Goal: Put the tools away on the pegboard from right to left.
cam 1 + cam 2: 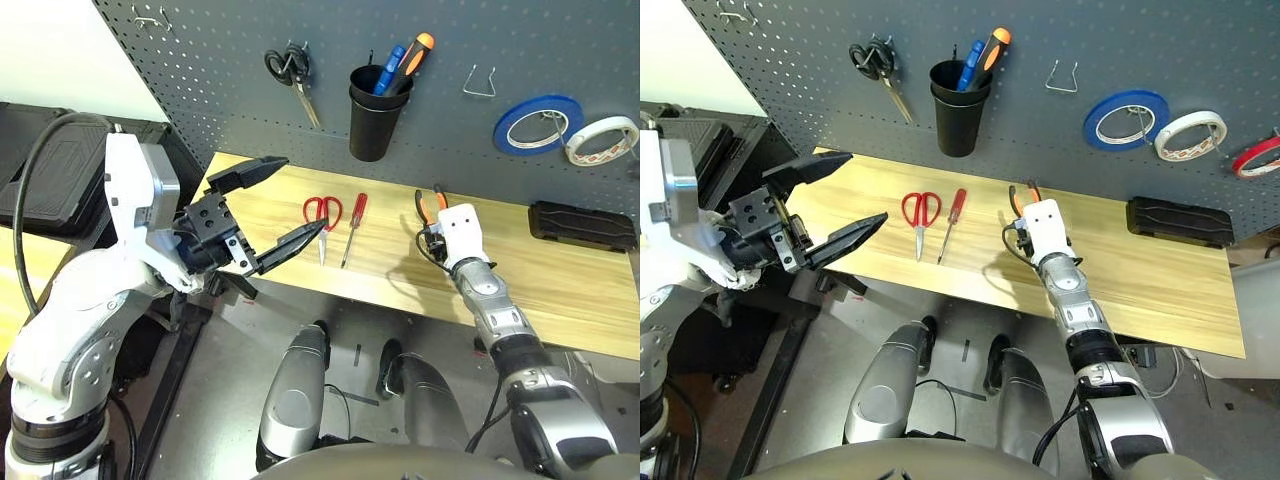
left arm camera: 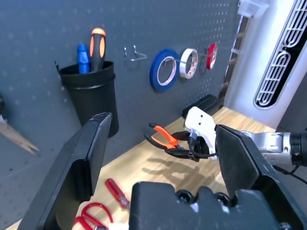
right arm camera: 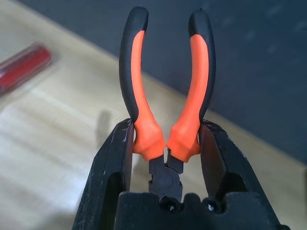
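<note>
My left fingers spread wide, left of the cup. On the bench below the cup lie the scissors, then the screwdriver. Right of those, my right fingers clamp the pliers, handles toward the pegboard.

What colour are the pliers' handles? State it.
Orange with black outer edges on the pliers; clearest in the right wrist view.
</note>
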